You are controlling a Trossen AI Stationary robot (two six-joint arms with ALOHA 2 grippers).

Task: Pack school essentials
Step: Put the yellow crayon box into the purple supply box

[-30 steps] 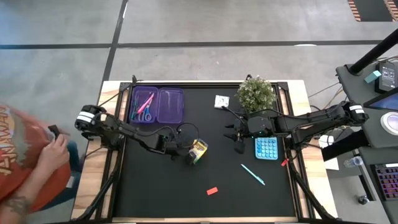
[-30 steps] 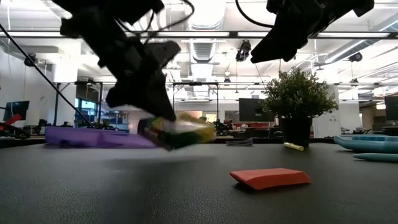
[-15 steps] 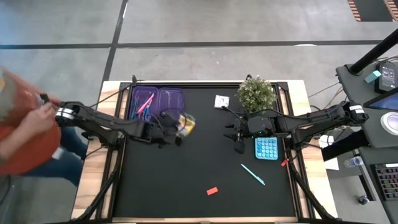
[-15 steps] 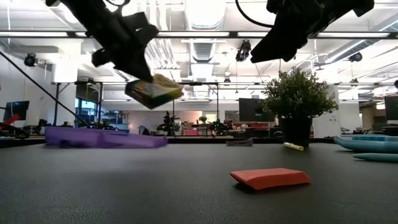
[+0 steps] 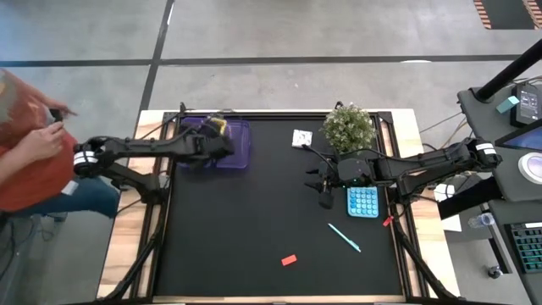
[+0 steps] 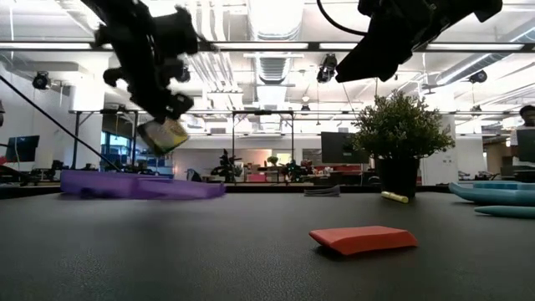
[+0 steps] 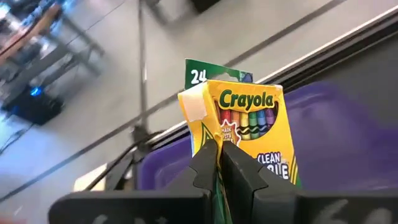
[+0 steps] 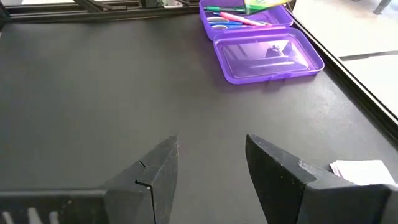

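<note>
My left gripper is shut on the yellow-green crayon box and holds it in the air above the translucent purple case at the table's far left. The low view shows the box hanging over the case. Pens lie in one half of the case. My right gripper hovers open left of the blue calculator. A red eraser, a teal pen and a white pad lie flat on the table. My left gripper pinches the crayon box between its two fingers at the box's lower part, beside one long edge of the printed front. The box is lifted clear, tilted, and hangs below the fingers in the low view.
A bushy potted plant stands at the far right, behind my right arm. A small red thing lies at the right edge. A person stands beyond the table's left side. The dark mat between the arms is bare.
My left gripper has risen from the table's middle and swung toward the far left, carrying the crayon box from just above the mat to above the purple case. The box has turned about in the hold. The person at the left has shifted.
</note>
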